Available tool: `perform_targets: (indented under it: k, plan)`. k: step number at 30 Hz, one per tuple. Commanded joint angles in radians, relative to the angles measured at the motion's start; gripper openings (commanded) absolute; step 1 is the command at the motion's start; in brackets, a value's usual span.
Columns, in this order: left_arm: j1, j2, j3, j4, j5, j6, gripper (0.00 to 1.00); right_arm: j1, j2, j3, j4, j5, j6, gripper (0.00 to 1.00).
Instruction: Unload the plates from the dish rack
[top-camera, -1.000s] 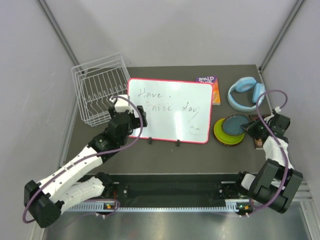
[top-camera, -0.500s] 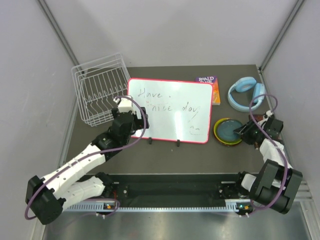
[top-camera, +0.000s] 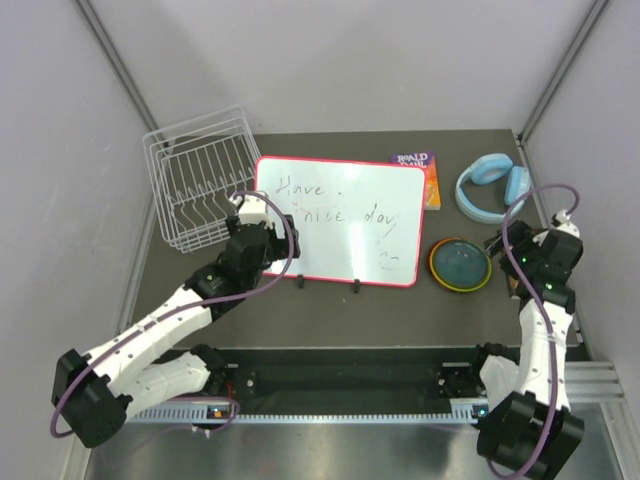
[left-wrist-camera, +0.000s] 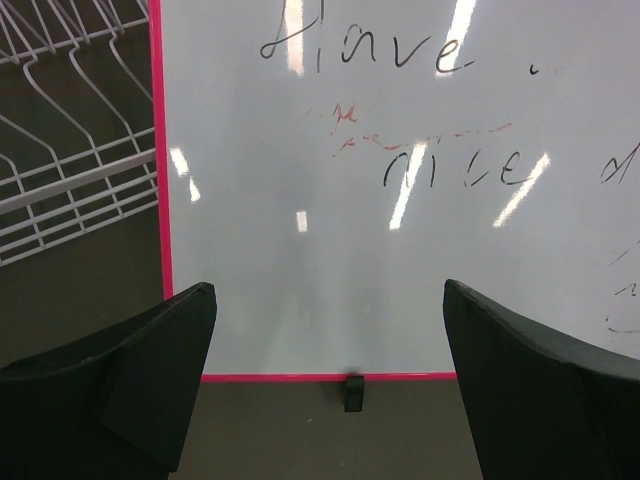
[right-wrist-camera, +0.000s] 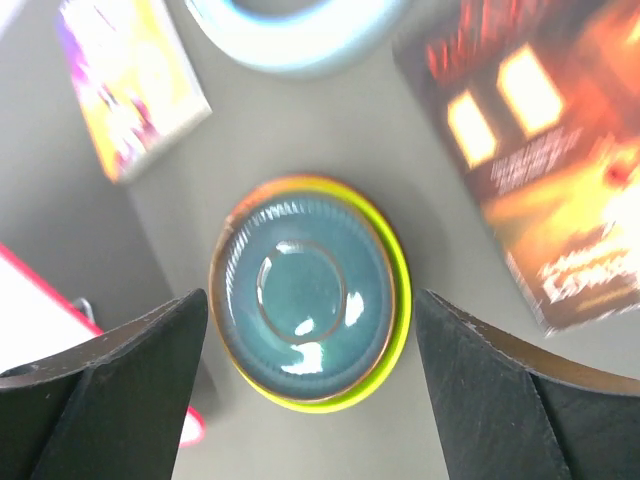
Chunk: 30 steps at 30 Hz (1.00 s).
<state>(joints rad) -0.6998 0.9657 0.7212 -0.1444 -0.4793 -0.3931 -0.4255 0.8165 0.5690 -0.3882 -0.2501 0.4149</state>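
Observation:
The plates (top-camera: 460, 264) lie stacked on the table right of the whiteboard. A blue-teal one (right-wrist-camera: 305, 290) is on top, with a lime-yellow rim and an orange edge showing under it. My right gripper (top-camera: 503, 252) hovers at the stack's right edge. In the right wrist view its gripper (right-wrist-camera: 310, 300) is open, a finger on either side of the stack and apart from it. The white wire dish rack (top-camera: 195, 180) stands at the back left; I see no plate in it. My left gripper (top-camera: 252, 212) is open in front of the whiteboard's lower left corner, holding nothing (left-wrist-camera: 328, 290).
A pink-framed whiteboard (top-camera: 340, 220) stands on small black feet mid-table. Light blue headphones (top-camera: 490, 185) and a purple-and-yellow book (top-camera: 425, 170) lie at the back right. A dark book with orange pictures (right-wrist-camera: 530, 150) lies by the plates, under my right wrist.
My right gripper has opened and let go of the blue-teal plate, which now rests on the stack. The gripper has risen. The left arm has hardly moved.

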Motion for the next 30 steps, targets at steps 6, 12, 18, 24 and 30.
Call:
perform_targets:
  k: [6, 12, 18, 24, 30]
  plan:
    - [0.003, -0.005, 0.054, -0.009, -0.001, -0.009, 0.99, 0.013, -0.131, 0.114, -0.077, 0.051, -0.065, 0.84]
    - [0.003, -0.047, 0.047, -0.027, -0.065, 0.005, 0.99, 0.054, -0.192, 0.057, 0.008, -0.092, -0.09, 0.87]
    - [0.003, -0.048, 0.058, -0.069, -0.165, 0.052, 0.99, 0.365, -0.211, 0.048, 0.08, 0.204, -0.1, 0.92]
    - [0.078, 0.033, 0.099, -0.119, -0.142, 0.022, 0.99, 0.648, -0.099, 0.032, 0.109, 0.495, -0.056, 0.93]
    - [0.291, 0.004, 0.052, -0.021, 0.077, 0.004, 0.99, 0.714, -0.056, 0.014, 0.127, 0.512, -0.025, 0.93]
